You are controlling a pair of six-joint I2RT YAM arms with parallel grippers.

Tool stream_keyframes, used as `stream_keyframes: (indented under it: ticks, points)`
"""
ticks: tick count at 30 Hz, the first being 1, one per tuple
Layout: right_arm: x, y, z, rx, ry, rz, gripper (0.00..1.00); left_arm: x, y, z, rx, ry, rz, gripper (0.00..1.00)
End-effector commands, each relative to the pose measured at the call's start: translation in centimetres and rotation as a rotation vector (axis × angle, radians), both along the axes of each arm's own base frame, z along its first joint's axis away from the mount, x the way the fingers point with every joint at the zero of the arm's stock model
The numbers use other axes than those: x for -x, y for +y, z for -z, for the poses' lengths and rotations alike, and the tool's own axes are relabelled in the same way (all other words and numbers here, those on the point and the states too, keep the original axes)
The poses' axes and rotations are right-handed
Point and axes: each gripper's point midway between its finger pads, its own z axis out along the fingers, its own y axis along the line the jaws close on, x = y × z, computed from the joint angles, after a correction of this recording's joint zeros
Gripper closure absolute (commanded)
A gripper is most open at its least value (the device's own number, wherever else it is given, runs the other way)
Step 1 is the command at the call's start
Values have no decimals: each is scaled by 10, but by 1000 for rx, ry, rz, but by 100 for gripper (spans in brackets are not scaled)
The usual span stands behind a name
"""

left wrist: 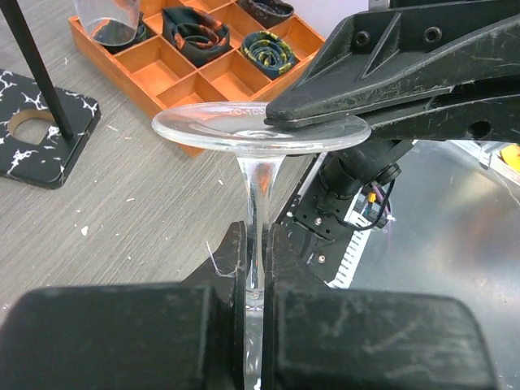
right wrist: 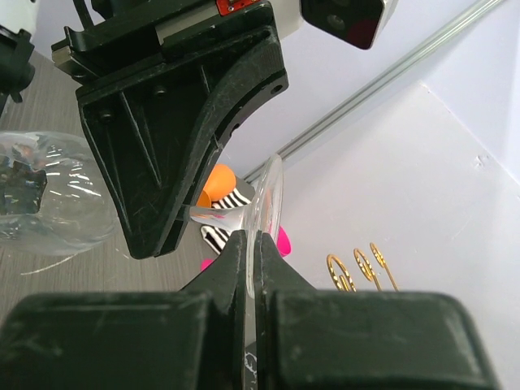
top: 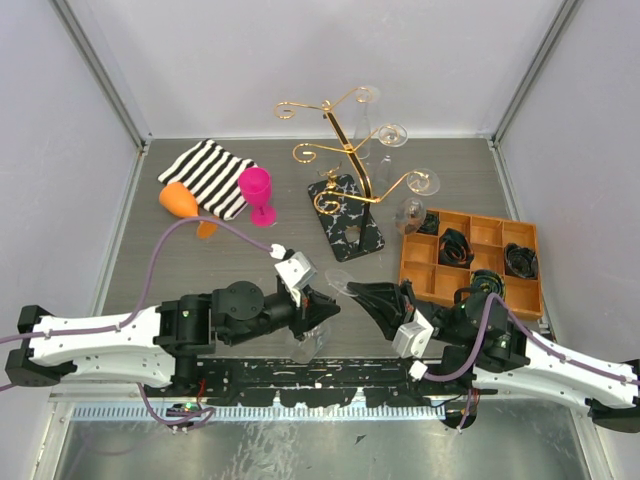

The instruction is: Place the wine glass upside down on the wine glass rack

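Note:
A clear wine glass (top: 318,338) hangs between my two grippers near the front of the table. My left gripper (top: 316,306) is shut on its stem (left wrist: 258,207); the jaws press both sides of it in the left wrist view (left wrist: 258,252). My right gripper (top: 352,291) is shut on the edge of the glass's round foot (left wrist: 236,128), seen edge-on in the right wrist view (right wrist: 272,191), with the jaws (right wrist: 253,244) closed on it. The gold wine glass rack (top: 350,150) stands on its black marbled base (top: 347,222) at the back centre, apart from both grippers.
Clear glasses (top: 422,182) hang on the rack's arms. An orange compartment tray (top: 415,283) with coiled items sits at the right, a clear glass (top: 410,213) beside it. A pink glass (top: 257,190) and an orange glass (top: 180,200) are by a striped cloth (top: 208,172) at the back left.

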Motion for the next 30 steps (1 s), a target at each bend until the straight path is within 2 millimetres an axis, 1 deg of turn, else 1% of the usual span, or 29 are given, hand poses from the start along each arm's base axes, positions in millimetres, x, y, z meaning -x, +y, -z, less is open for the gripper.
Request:
stream_keyframes:
  ticks: [1, 4, 5, 7, 10, 12, 14, 17, 21, 24, 26, 30]
  points:
    - [-3, -11, -34, -93, -53, 39, 99, 1, -6, -3, 28, 21, -2, 100]
    - [-3, -10, -31, -82, -54, 34, 98, -1, -6, -1, 22, 21, -12, 100]
    - [-3, -9, -30, -78, -56, 36, 95, -1, -6, -1, 20, 21, -15, 100]
    - [-5, -9, -28, -73, -55, 44, 80, -2, -6, 1, 15, 20, -21, 100]
    - [-5, -7, -28, -71, -46, 43, 65, -3, -5, -1, 19, 20, -25, 100]
    - [-5, -7, -27, -71, -34, 38, 58, -3, -3, -3, 26, 19, -27, 100]
    - [-4, -7, -27, -68, -24, 34, 53, -5, 1, -2, 24, 14, -40, 100]
    - [-5, -8, -24, -59, 27, 37, 48, -13, 9, 2, 2, -5, -83, 100]
    - [-7, -11, -11, -61, 187, 44, 45, -28, 34, 4, -38, -37, -184, 100]
    - [-6, -14, -6, -130, 387, 40, 43, -40, 58, 9, -65, -54, -274, 100]
    - [-6, -15, 1, -164, 527, 45, 42, -46, 72, 19, -107, -61, -327, 100]
    - [-22, -17, 29, -238, 828, 163, 39, -52, 90, 31, -136, -66, -384, 100]
